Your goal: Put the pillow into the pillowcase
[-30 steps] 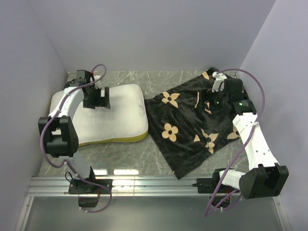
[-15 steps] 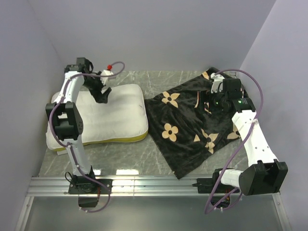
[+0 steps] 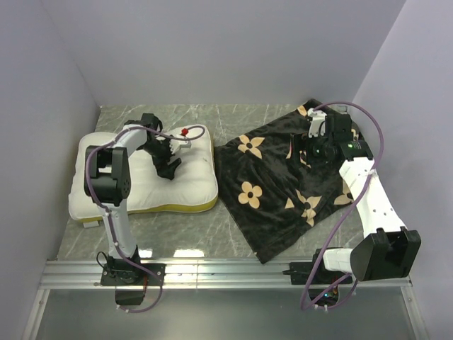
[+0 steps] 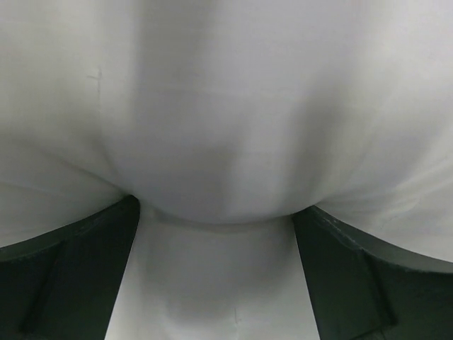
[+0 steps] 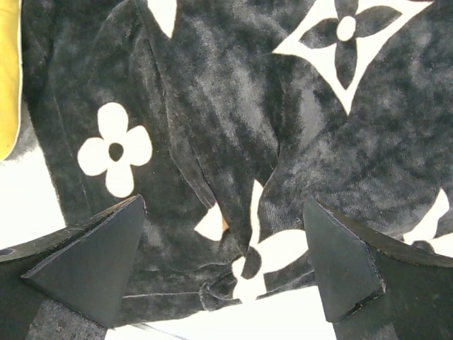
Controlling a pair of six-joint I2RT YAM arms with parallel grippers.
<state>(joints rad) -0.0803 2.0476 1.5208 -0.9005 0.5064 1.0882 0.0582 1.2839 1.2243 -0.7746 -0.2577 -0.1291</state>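
Opening stage of the pillow-bagging job: the left gripper [image 3: 168,164] presses down into the far right part of the pillow [image 3: 127,188], fingers spread wide and released. Its wrist camera shows white fabric bulging up between them, nothing pinched yet. The pillow lies flat on the left of the bench [image 3: 205,228], fully outside the pillowcase [image 3: 272,191], which is spread flat just beside it to the right. The two nearly touch at the pillow's right edge. The right gripper [image 3: 311,150] hangs over the far right part of the pillowcase, jaws parted and empty, a raised fold of fabric below them.

By the look of it, both arms are at the grasping step and no insertion has begun. The next move likely calls for the right gripper to pinch a single layer at the sleeve's mouth and lift it open; which edge is the mouth cannot be told from here. The left gripper must close on a firm bunch of pillow.

The pillow is a plump, soft white rectangle with faint ribbing and a yellow-olive band [image 3: 177,207] along its near edge. The pillowcase is limp black velvet, creased, printed with tan flowers and four-point stars. The bench is grey and marbled.
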